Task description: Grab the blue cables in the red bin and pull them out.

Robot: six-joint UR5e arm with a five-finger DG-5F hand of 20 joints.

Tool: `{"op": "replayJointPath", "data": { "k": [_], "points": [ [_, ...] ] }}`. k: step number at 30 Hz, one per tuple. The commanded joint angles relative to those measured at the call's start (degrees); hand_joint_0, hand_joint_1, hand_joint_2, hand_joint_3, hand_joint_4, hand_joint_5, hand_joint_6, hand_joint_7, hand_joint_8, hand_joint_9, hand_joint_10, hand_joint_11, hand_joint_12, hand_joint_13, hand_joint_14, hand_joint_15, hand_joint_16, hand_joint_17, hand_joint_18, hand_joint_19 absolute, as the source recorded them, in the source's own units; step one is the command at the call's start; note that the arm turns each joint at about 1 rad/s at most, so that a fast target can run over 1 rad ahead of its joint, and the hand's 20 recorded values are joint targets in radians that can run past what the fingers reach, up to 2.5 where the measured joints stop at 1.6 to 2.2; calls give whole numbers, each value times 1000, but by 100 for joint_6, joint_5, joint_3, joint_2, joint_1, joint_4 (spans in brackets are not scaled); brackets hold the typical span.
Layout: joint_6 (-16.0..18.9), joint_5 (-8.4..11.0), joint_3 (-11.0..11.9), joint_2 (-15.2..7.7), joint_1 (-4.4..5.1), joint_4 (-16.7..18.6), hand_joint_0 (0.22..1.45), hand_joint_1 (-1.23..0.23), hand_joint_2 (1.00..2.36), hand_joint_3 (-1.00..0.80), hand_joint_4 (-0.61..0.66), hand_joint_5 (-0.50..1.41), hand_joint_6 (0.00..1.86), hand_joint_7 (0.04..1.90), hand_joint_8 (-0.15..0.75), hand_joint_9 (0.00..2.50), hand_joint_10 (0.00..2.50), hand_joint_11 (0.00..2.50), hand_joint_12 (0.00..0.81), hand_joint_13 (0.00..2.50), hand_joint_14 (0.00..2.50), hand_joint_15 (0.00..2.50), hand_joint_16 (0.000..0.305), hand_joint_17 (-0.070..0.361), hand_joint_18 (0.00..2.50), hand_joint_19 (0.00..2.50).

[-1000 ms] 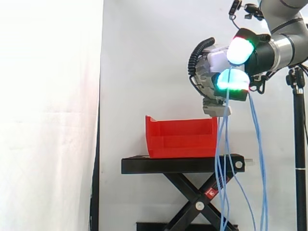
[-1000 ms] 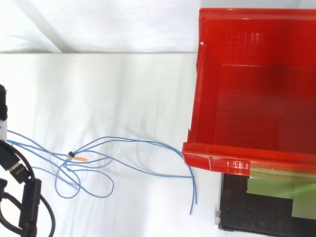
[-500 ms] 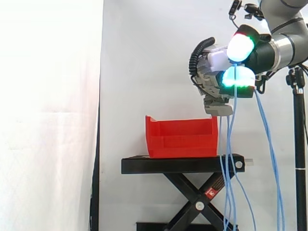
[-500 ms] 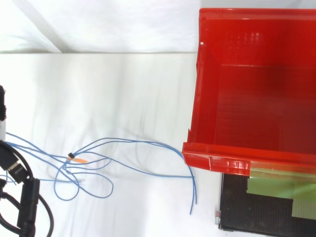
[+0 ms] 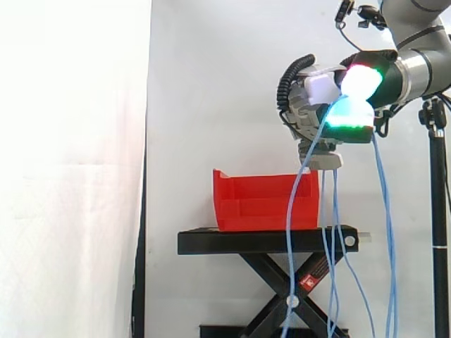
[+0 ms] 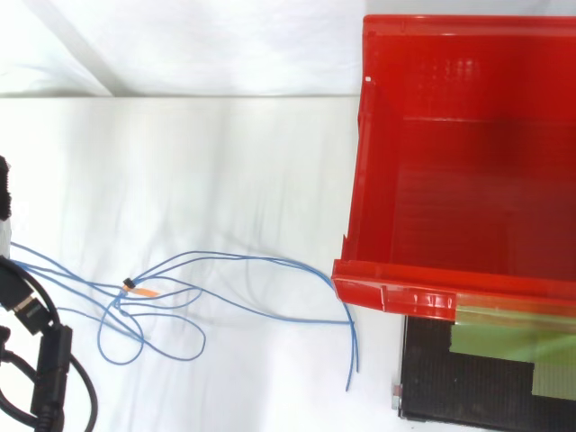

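In the side view my hand (image 5: 320, 95) hangs above and to the right of the red bin (image 5: 265, 201), fingers curled with glowing pads (image 5: 361, 79). It is shut on the blue cables (image 5: 384, 211), which fall from it in long strands past the stand's right end toward the floor. One strand swings out in front of the bin's right end. From above, the blue cables (image 6: 225, 261) lie in loops on the white surface left of the red bin (image 6: 468, 153), bound by a small orange tag (image 6: 147, 291). The bin's inside looks bare.
The bin sits on a black scissor stand (image 5: 271, 241). A black tripod pole (image 5: 439, 211) stands at the right edge in the side view. A white curtain hangs behind.
The hand has stayed in place and the hanging strands have swung; one strand now hangs further left, across the bin's right end. The loops seen from above barely shifted.
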Motion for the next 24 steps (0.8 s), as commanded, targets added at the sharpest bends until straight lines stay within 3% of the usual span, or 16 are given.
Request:
{"op": "replayJointPath", "data": {
  "k": [1,9,11,24],
  "points": [
    [0,2,-7,0,-8,5,926,-1018,1002,-944,268,884,422,649,273,1322,15,1575,331,1431,781,1350,45,101,842,1019],
    [0,2,-7,0,1,5,935,-1018,1003,-930,274,871,438,628,272,1310,14,1561,330,1416,784,1350,45,101,832,1021],
    [0,-7,2,0,1,5,884,-957,1000,-1000,271,873,417,633,277,1305,18,1563,328,1410,816,1322,45,101,824,1032],
    [0,-7,2,0,1,14,718,-722,1000,-1000,305,921,288,690,311,1343,16,1524,364,1429,905,1235,51,114,858,1004]
  ]
}}
